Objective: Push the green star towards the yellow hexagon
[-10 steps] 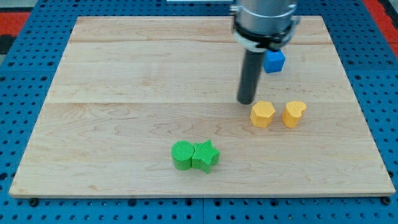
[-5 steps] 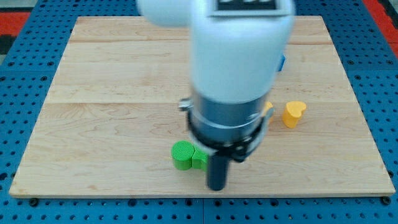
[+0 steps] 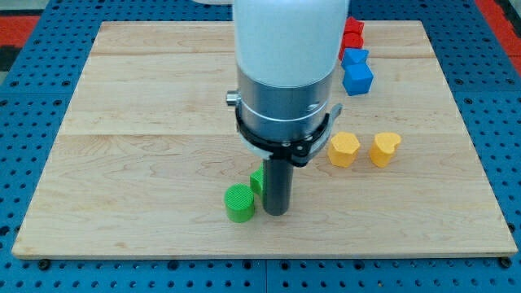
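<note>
The green star (image 3: 257, 181) lies near the board's lower middle, mostly hidden behind my rod; only its left edge shows. My tip (image 3: 276, 213) rests on the board right against it, at its lower right. A green cylinder (image 3: 240, 203) sits just to the lower left of the star. The yellow hexagon (image 3: 343, 150) lies to the right and a little higher, apart from the star.
A yellow heart-shaped block (image 3: 385, 149) sits right of the hexagon. Two blue blocks (image 3: 356, 73) and red blocks (image 3: 352, 32) lie at the upper right. The wooden board (image 3: 146, 122) ends near the view's bottom, just below my tip.
My arm swung from beside the yellow hexagon down to the green blocks. The star has shifted up and away from the green cylinder, and my tip now stands where it was.
</note>
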You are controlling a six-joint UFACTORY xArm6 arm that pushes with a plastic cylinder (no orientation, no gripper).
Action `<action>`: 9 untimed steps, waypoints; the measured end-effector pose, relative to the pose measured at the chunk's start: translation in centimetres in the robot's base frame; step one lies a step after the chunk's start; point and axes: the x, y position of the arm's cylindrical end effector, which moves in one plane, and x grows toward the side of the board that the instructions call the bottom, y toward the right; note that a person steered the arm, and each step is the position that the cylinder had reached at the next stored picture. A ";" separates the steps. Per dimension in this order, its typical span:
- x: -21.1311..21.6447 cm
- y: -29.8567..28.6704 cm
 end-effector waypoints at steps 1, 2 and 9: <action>0.0 -1.7; -0.4 -4.1; -7.0 -3.5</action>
